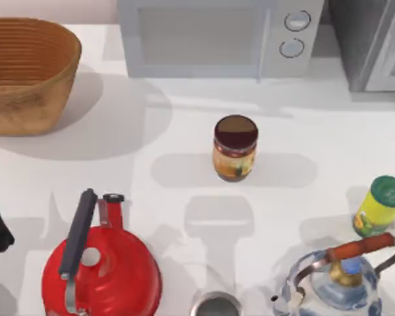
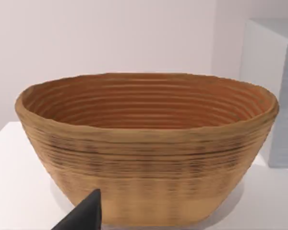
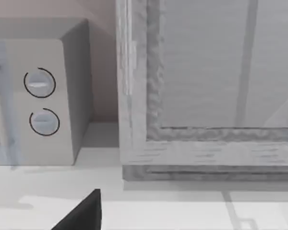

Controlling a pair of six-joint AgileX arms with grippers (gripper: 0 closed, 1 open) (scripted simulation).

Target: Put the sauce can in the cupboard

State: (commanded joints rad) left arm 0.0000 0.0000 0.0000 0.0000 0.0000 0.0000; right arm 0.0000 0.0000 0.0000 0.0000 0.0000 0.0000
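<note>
Woven basket (image 2: 146, 148) sits upright on white table (image 2: 19, 191), empty inside. Grey microwave (image 2: 273, 91) just beside it. Dark left gripper fingertip (image 2: 84, 215) near basket's base.

Colours on your white tabletop (image 1: 184, 131)

You see a maroon-lidded can (image 1: 235, 148) with orange label, a red kettle (image 1: 102, 270), a tan ribbed basket (image 1: 26, 72), a yellow-green container (image 1: 380, 206) with green lid, a pale grey microwave (image 1: 217, 36), and a grey cupboard (image 1: 375, 43).

I see bright, even light throughout. Soft shadows spread across the white surface (image 1: 184, 131), including a pale one around the sauce can (image 1: 235, 148). Everything looks slightly soft, without harsh glare.
</note>
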